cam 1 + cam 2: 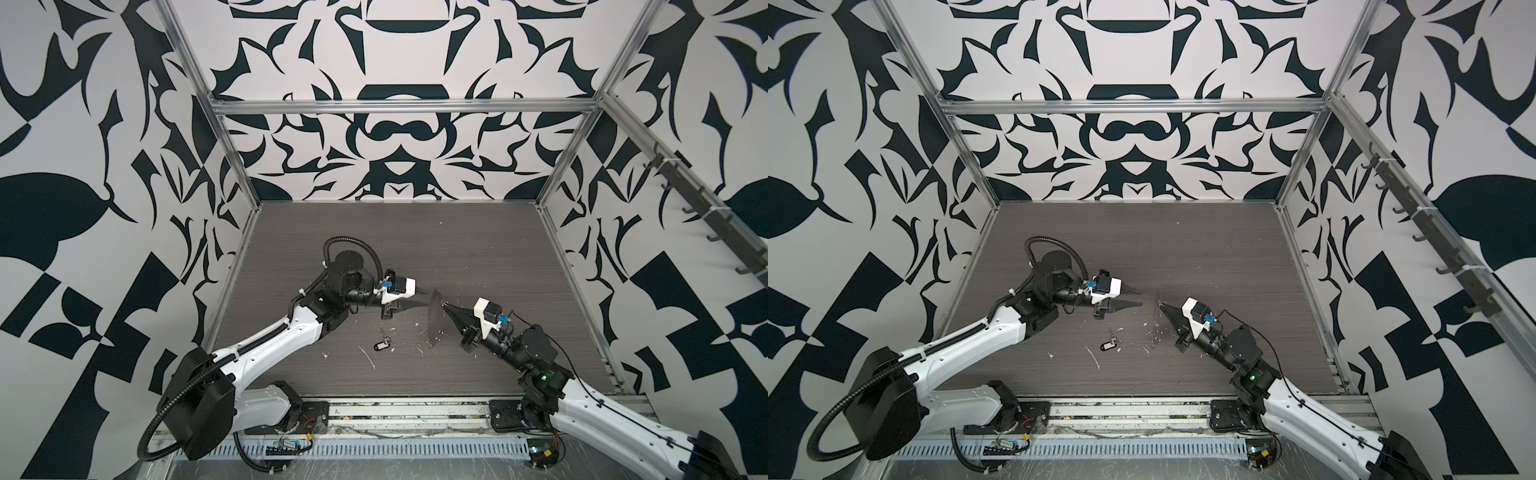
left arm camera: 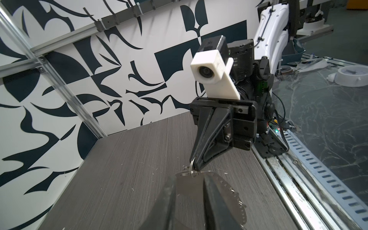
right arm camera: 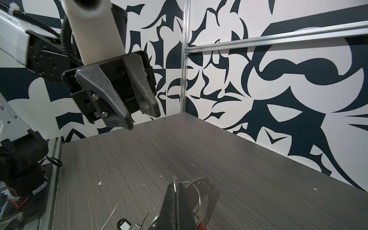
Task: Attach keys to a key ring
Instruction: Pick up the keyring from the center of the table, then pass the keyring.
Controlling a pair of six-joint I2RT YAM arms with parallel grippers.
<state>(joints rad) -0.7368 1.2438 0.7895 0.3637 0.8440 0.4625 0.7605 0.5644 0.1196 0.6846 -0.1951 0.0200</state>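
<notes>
Key ring (image 1: 435, 322) is pinched upright above the table (image 1: 457, 257) by the closed right gripper (image 1: 444, 307), likely to present its rim to the part-spread, empty left gripper (image 1: 426, 299) just beside it, with the black-tagged keys (image 1: 382, 343) lying below.

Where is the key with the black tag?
In both top views the black-tag keys lie on the grey table between the two arms, toward the arms' bases from the left claw.
</notes>
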